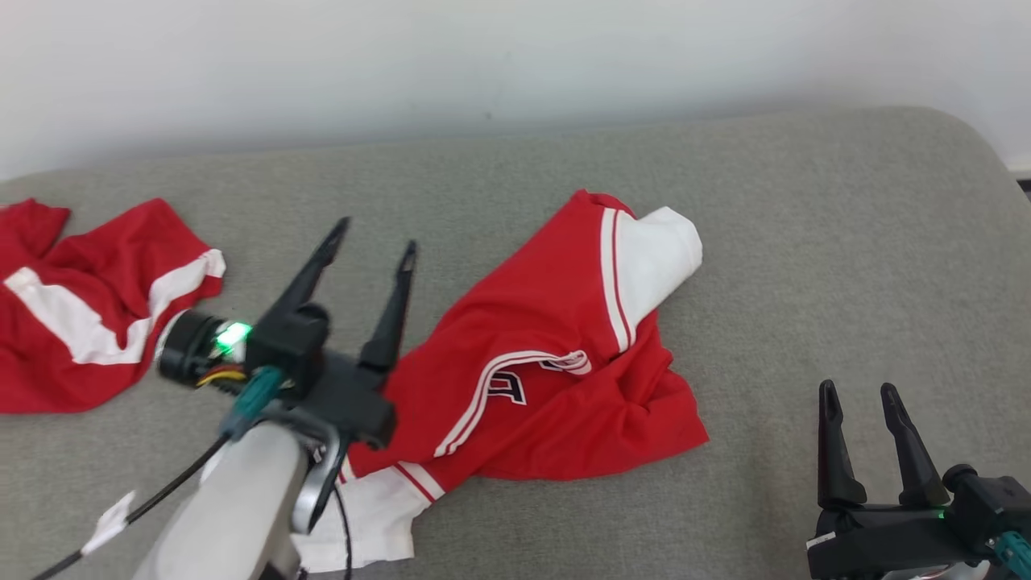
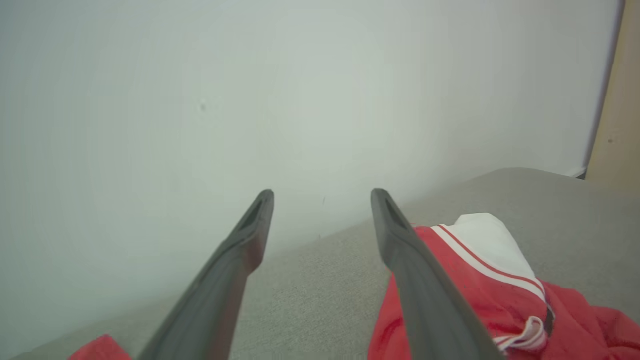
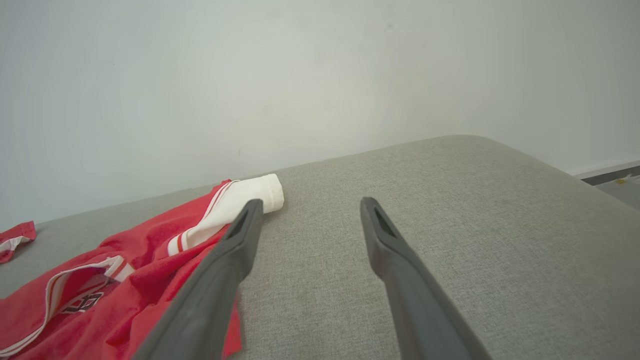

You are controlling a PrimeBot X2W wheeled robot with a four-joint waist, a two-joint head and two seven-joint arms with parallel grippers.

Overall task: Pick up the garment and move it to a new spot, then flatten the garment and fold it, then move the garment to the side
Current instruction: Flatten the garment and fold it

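The garment [image 1: 556, 354] is a red shirt with white sleeves and striped trim, lying crumpled in the middle of the grey cushion [image 1: 846, 242]. My left gripper [image 1: 374, 242] hovers open just left of it, holding nothing. In the left wrist view the garment [image 2: 480, 285] lies to the right of the left gripper [image 2: 322, 195]. My right gripper [image 1: 860, 393] stands open near the lower right, apart from the cloth. In the right wrist view the garment [image 3: 125, 270] spreads to the left of the right gripper [image 3: 309, 202].
A second red and white garment [image 1: 80, 314] lies crumpled at the cushion's left edge. A pale wall [image 1: 483, 56] runs behind the cushion. Bare grey fabric stretches to the right of the shirt and along the back.
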